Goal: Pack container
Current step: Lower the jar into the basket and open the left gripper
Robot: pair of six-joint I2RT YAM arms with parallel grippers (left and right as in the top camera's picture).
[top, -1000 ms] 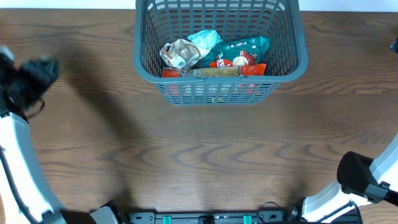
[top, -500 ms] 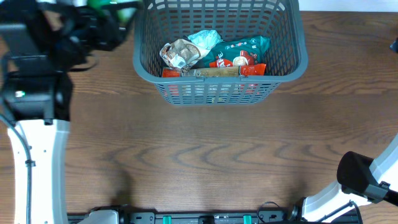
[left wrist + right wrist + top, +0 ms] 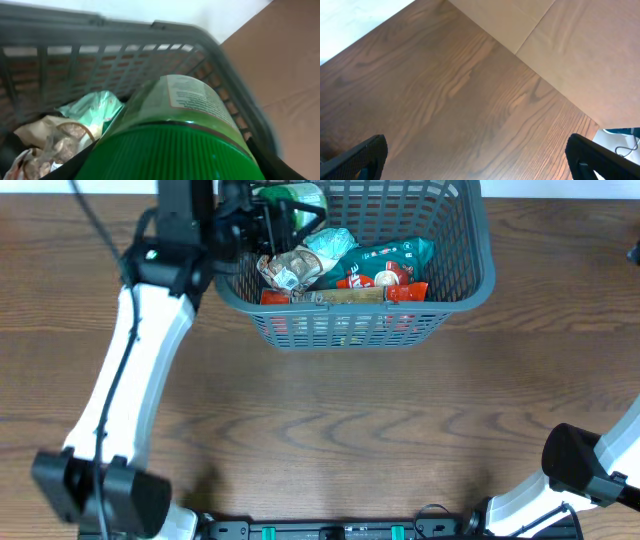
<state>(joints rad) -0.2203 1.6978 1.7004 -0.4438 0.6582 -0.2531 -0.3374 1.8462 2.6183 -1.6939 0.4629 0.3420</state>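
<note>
The dark grey lattice container (image 3: pixel 470 280) stands at the back middle of the table and also shows in the left wrist view (image 3: pixel 125 30). It holds a crumpled silver packet (image 3: pixel 290 268), a pale teal packet (image 3: pixel 330 244), and a teal and red packet (image 3: pixel 385 265). My left gripper (image 3: pixel 285 205) is shut on a green-lidded jar (image 3: pixel 175 135) and holds it over the container's back left corner, above the packets. The jar also shows from overhead (image 3: pixel 292 196). My right gripper (image 3: pixel 477 160) is open and empty over bare table.
The right arm's base (image 3: pixel 585 465) sits at the front right corner. The left arm (image 3: pixel 130 370) reaches from the front left across the table to the container. A tan board (image 3: pixel 570 55) lies beyond the wooden table edge in the right wrist view.
My left arm has swung from the far left to the right, carrying the green-lidded jar over the container's back left corner. The right arm has not moved.
</note>
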